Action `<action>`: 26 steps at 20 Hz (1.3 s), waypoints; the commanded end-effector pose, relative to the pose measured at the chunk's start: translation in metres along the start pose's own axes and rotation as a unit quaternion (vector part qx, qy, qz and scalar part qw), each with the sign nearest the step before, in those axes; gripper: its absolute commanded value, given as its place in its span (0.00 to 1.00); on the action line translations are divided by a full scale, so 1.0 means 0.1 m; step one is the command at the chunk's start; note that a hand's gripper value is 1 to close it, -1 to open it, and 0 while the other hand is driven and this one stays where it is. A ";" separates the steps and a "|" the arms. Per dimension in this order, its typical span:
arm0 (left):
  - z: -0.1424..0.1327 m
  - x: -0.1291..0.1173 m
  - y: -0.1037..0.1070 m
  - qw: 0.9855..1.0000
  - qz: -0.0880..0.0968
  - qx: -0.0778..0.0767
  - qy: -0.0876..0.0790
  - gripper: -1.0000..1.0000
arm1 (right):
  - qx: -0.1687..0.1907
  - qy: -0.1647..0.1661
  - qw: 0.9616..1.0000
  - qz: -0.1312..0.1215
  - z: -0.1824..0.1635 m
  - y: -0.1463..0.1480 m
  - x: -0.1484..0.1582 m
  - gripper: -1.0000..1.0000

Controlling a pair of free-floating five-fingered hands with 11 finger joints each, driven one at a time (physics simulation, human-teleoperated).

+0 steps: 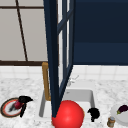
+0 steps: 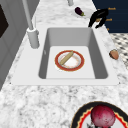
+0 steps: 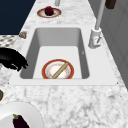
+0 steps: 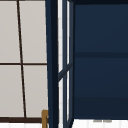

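Marble tabletop (image 3: 75,100) carries a red-rimmed plate (image 1: 6,110) under the left hand (image 1: 23,101), white plate (image 1: 118,117) just beside the right hand (image 1: 93,113).

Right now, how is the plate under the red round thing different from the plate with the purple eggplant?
The left plate has a red-orange rim; the right plate is plain white. The left plate carries a round dark-red vegetable, with the left hand above it; the right plate carries a long purple eggplant, and the right hand hovers apart from it. Both sit on the marble counter beside the sink.
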 end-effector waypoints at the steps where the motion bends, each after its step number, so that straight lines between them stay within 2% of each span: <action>1: -0.31 0.04 -0.04 1.000 0.004 -0.003 0.003 0.00 | 0.000 0.000 1.000 0.000 0.00 0.00 0.00 0.50; 6: -0.71 0.07 -0.13 1.000 0.005 -0.004 0.004 0.00 | 0.000 0.000 1.000 0.000 0.00 0.00 0.00 0.50; 11: -1.13 0.03 -0.26 1.000 -0.006 -0.004 0.006 0.00 | 0.000 0.000 1.000 0.000 0.00 0.00 0.00 0.50; 19: -1.80 -0.03 -0.46 1.000 0.000 -0.005 0.005 0.00 | 0.000 0.000 1.000 0.000 0.00 0.00 0.00 0.50; 23: -2.09 -0.17 -0.57 1.000 0.001 -0.002 0.016 0.00 | 0.000 0.000 1.000 0.000 0.00 0.00 0.00 0.50; 25: -2.16 -0.31 -0.62 1.000 -0.007 0.007 0.021 0.00 | 0.000 0.000 1.000 0.000 0.00 0.00 0.00 0.50; 26: -2.15 -0.43 -0.72 1.000 -0.002 0.014 0.022 0.00 | 0.000 0.000 1.000 0.000 0.00 0.00 0.00 0.50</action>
